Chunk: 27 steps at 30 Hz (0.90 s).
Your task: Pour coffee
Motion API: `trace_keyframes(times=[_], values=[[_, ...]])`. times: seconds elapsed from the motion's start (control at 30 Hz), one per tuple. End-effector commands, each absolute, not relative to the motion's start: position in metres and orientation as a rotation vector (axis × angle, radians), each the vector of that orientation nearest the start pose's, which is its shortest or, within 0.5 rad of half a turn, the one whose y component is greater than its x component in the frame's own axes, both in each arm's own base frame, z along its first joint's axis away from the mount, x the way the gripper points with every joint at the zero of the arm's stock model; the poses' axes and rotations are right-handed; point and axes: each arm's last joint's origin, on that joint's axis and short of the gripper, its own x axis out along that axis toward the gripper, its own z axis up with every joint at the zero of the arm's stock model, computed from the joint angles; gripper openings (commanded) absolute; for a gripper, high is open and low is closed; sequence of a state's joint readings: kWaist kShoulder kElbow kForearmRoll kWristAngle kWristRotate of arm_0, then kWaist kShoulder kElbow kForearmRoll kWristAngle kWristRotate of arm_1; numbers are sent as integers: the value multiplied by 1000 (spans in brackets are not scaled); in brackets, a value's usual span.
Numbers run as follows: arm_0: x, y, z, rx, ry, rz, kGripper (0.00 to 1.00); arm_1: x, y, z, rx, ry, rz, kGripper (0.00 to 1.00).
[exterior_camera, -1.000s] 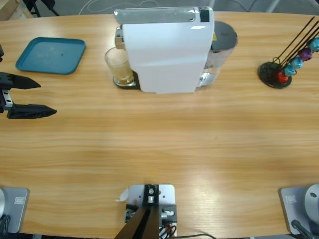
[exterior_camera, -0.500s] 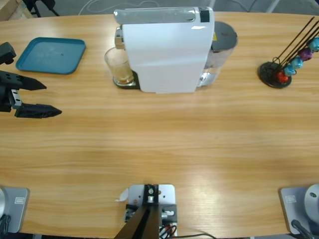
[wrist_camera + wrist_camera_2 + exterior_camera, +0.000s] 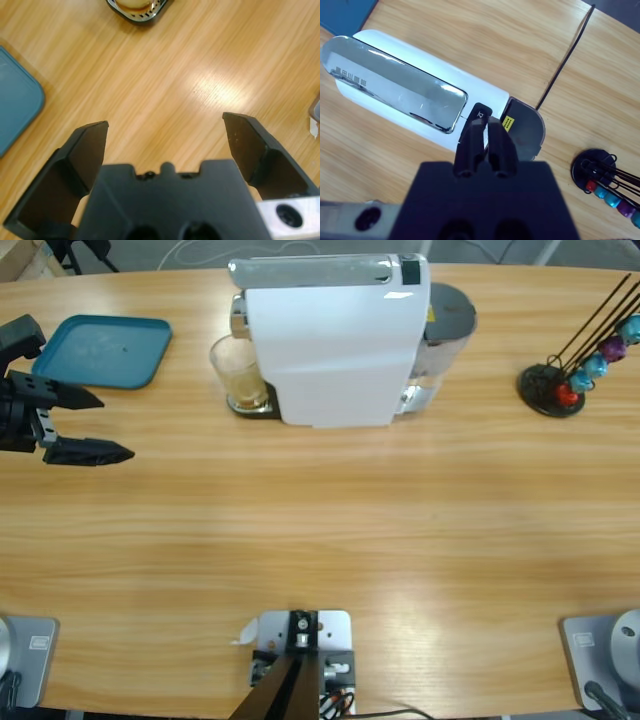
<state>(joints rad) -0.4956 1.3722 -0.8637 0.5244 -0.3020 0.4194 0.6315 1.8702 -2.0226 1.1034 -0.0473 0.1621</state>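
The left gripper (image 3: pixel 105 426) is hovering over the worktop (image 3: pixel 330 530) with its fingers wide apart, lined up toward the glass (image 3: pixel 240 373) under the coffee machine (image 3: pixel 335 340); the reach appears to be the step in hand. Next it needs to straddle the glass. The coffee (image 3: pixel 246 394) is sitting tan and shallow inside. The right gripper (image 3: pixel 487 134) is hanging above the machine, fingers together.

The left gripper (image 3: pixel 98 425) is further in over the desk (image 3: pixel 320 530) than a second ago, its jaws spread just as wide.
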Motion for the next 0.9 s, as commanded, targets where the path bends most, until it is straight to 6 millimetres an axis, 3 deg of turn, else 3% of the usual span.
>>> trace_keyframes(times=[0.03, 0.9], values=[[180, -117, 283, 476, 900, -959, 1000, 325, 232, 393, -186, 1052, 456, 0], [180, -116, 276, 475, 920, -960, 1000, 331, 236, 374, -201, 1069, 446, 0]])
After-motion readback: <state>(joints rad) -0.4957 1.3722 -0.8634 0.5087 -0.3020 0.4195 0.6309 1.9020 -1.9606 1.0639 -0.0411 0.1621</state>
